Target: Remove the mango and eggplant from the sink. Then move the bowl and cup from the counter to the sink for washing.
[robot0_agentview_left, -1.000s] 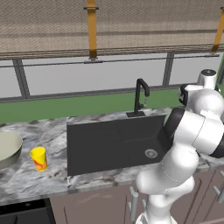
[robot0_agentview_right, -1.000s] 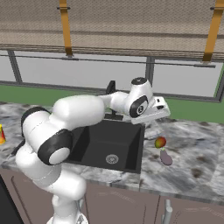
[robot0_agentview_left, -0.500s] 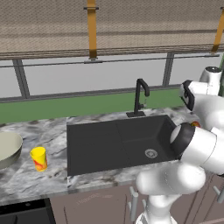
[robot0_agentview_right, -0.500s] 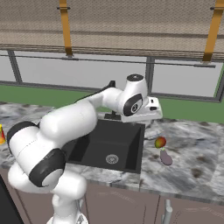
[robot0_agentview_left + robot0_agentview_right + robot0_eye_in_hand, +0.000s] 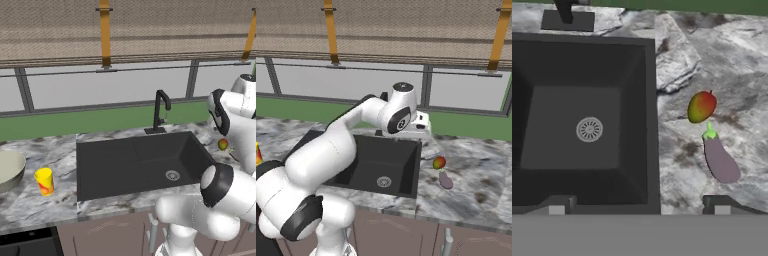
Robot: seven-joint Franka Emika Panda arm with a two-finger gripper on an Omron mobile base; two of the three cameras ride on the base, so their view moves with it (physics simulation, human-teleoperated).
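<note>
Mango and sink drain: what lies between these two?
Hand view: between the mango and drain lie bare counter and the sink wall.

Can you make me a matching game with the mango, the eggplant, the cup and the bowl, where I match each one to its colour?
Things:
1. mango
2. eggplant
3. cup
4. bowl

Colours:
A. pale greenish-beige
B. yellow with red-orange marks
C. pale purple-grey with a green cap
D. red-orange fading to yellow-green

Pairs: 1-D, 2-C, 3-B, 4-A
</note>
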